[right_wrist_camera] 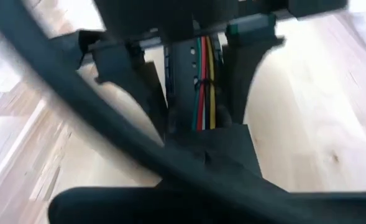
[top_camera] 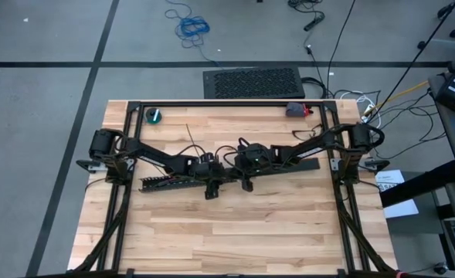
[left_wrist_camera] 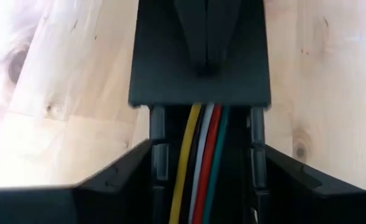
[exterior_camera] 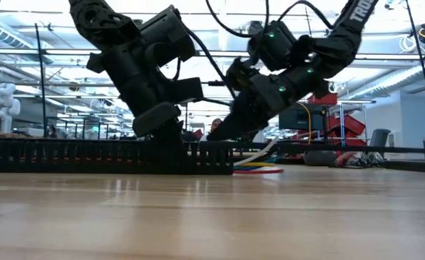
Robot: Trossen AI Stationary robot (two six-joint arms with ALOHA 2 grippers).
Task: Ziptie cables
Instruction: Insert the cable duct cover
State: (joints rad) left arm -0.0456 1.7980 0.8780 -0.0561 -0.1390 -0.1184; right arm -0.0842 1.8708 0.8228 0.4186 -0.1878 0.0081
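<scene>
Pale wood planks are forming the tabletop point(top_camera: 242, 224), and a black slotted duct point(top_camera: 161, 182) is lying across its middle, its long axis running from the left arm's side toward the right arm's side.

Inside that duct the cables point(left_wrist_camera: 198, 168) are lying along the same axis: yellow, white, red and green strands side by side in the channel. In the low view their ends point(exterior_camera: 259, 167) are spilling out of the duct's right end and resting on the wood.

Straddling the duct near its right end, the left gripper point(top_camera: 212, 184) is keeping its fingers point(left_wrist_camera: 117, 177) parted, one on each outer side of the duct walls; whether they are touching the walls I cannot tell.

Just beside it, toward the duct's right end, the right gripper point(top_camera: 246, 177) is pointing down at the duct with its fingers closed. Whether they are pinching anything I cannot tell. In the right wrist view a thin dark ziptie point(right_wrist_camera: 198, 82) is appearing to wrap across the cables.

Beyond the duct, at the tabletop's far edge, a green roll point(top_camera: 154, 116) and a small red-and-grey object point(top_camera: 297, 110) are sitting well apart. A thick black cord point(right_wrist_camera: 96, 124) is crossing in front of the right wrist camera, blocking part of the duct.
</scene>
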